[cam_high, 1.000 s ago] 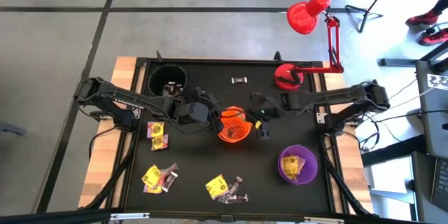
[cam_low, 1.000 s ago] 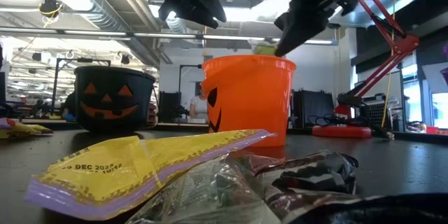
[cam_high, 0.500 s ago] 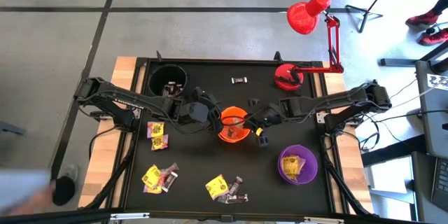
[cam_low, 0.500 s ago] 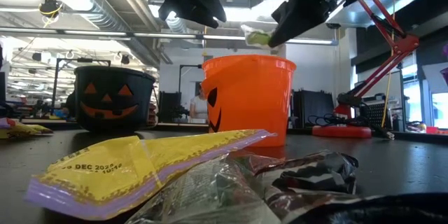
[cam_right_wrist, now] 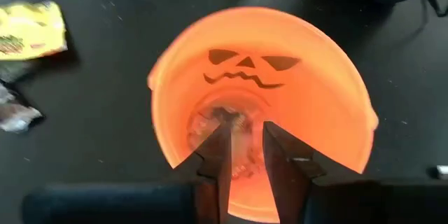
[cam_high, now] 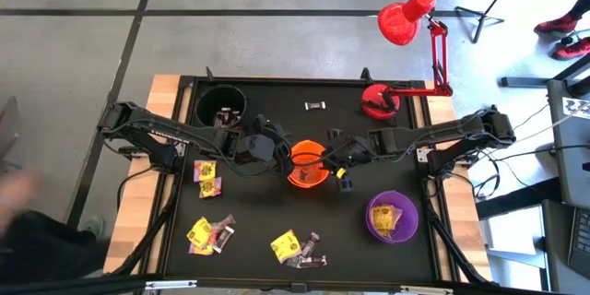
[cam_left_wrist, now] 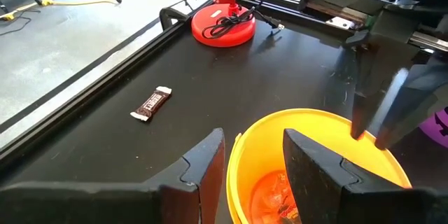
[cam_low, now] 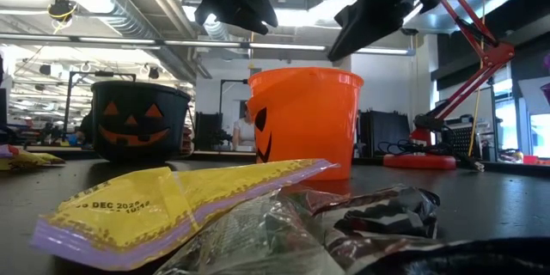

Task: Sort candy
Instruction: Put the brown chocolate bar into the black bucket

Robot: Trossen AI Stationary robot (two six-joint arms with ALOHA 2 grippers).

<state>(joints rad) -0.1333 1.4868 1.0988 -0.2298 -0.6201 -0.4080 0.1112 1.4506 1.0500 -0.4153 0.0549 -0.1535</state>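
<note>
The orange cup [cam_high: 309,164] stands mid-table with silvery wrapped candy [cam_right_wrist: 231,122] on its bottom. My right gripper [cam_right_wrist: 246,129] hangs open over the cup's mouth, pointing down into it, nothing between its fingers. In the low view it [cam_low: 337,50] is just above the rim. My left gripper [cam_left_wrist: 253,140] hovers open above the cup's left rim [cam_left_wrist: 234,147], one finger over the inside and one outside, clear of it. Loose candy lies flat on the table: yellow and dark pieces at the left [cam_high: 207,173], near left [cam_high: 210,232] and near middle [cam_high: 297,249].
A black cup [cam_high: 221,106] stands at the far left, a purple cup [cam_high: 392,217] with yellow candy at the near right. A red lamp's base [cam_high: 380,101] is at the far right, one dark candy bar [cam_high: 316,105] near the far edge. A blurred person [cam_high: 18,212] passes left of the table.
My right gripper was holding a yellow-green candy at its fingertips over the orange cup's mouth. It has let go there: the candy no longer shows at its fingertips.
</note>
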